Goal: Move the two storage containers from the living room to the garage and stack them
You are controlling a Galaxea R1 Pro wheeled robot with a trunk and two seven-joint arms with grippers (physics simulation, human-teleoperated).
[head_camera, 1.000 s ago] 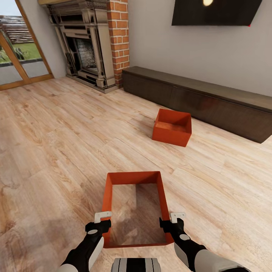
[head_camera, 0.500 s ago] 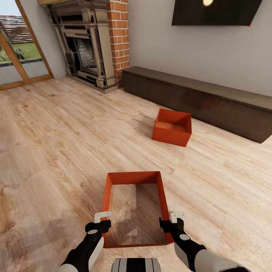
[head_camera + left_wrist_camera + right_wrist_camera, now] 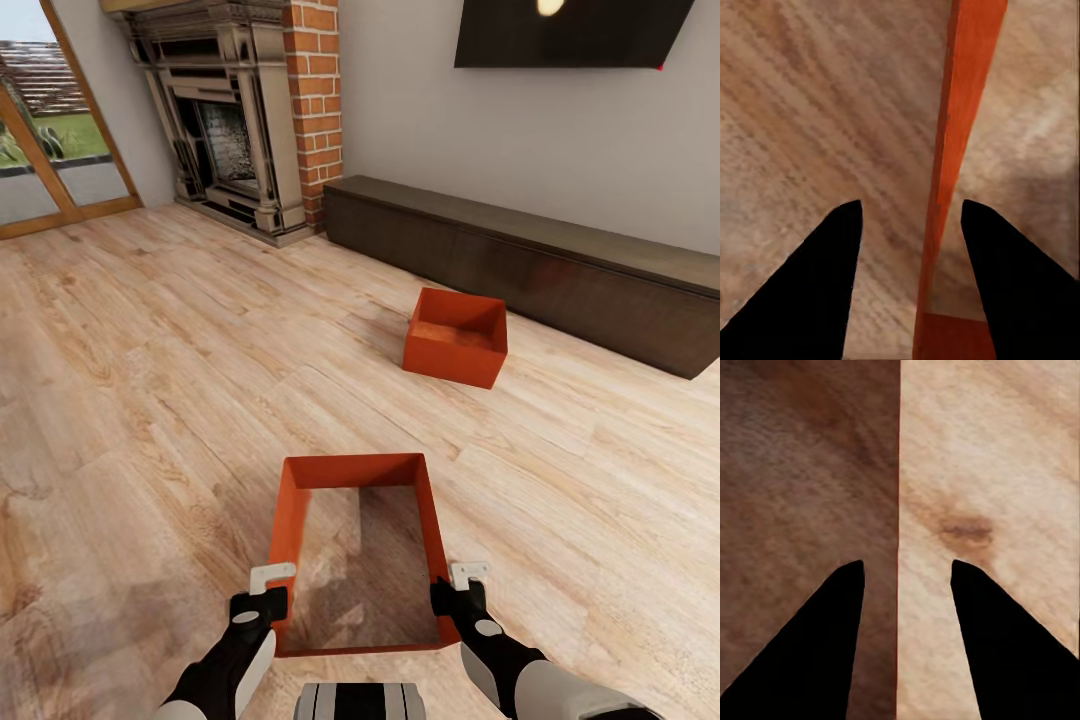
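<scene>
Two orange-red storage containers stand on the light wood floor of the living room. The near one [image 3: 290, 500] lies just ahead of me, its long sides running away from me. The far one [image 3: 455, 345] sits close to a dark low cabinet. My left gripper [image 3: 272, 590] is open astride the near container's left wall [image 3: 960, 112], a finger on each side [image 3: 911, 202]. My right gripper [image 3: 456, 588] is open astride its right wall, which shows as a thin edge [image 3: 898, 472] between the fingers [image 3: 906, 561].
A long dark low cabinet [image 3: 560, 260] runs along the grey wall under a black TV [image 3: 570, 30]. A fireplace [image 3: 230, 140] with a red brick column [image 3: 315, 100] stands at the back left, beside glass patio doors [image 3: 50, 150]. Open wood floor spreads to the left.
Both grippers sit slightly lower over the near container's side walls, and their inner fingers have drawn in a little toward the walls. Neither container has moved.
</scene>
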